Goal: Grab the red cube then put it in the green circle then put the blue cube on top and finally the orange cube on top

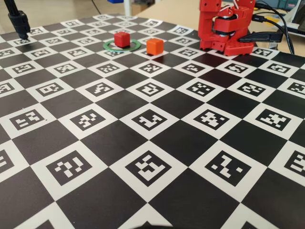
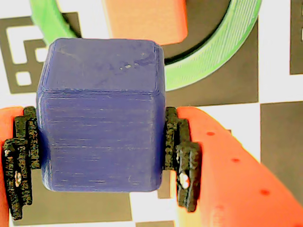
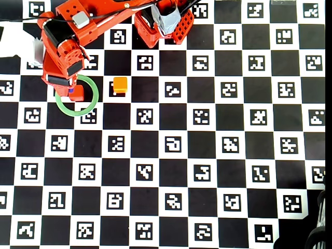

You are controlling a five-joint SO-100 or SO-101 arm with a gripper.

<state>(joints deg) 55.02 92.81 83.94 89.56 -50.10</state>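
Note:
In the wrist view my gripper (image 2: 99, 158) is shut on the blue cube (image 2: 100, 118), its black pads (image 2: 182, 161) pressing both side faces. The cube hangs above the board. Beyond it lies the green circle (image 2: 208, 61) with the red cube (image 2: 147, 19) inside. The fixed view shows the red cube (image 1: 122, 39) sitting in the green circle (image 1: 108, 46), the orange cube (image 1: 154, 46) just right of it, and no gripper over them. From overhead, the gripper (image 3: 70, 91) hovers over the left inside of the green circle (image 3: 95, 97). The orange cube (image 3: 120, 84) rests to its right.
The board is a black-and-white checker mat of printed markers. The arm's red base (image 1: 228, 33) stands at the back right in the fixed view, with cables (image 1: 274, 28) beside it. A black stand (image 1: 19, 21) rises at the back left.

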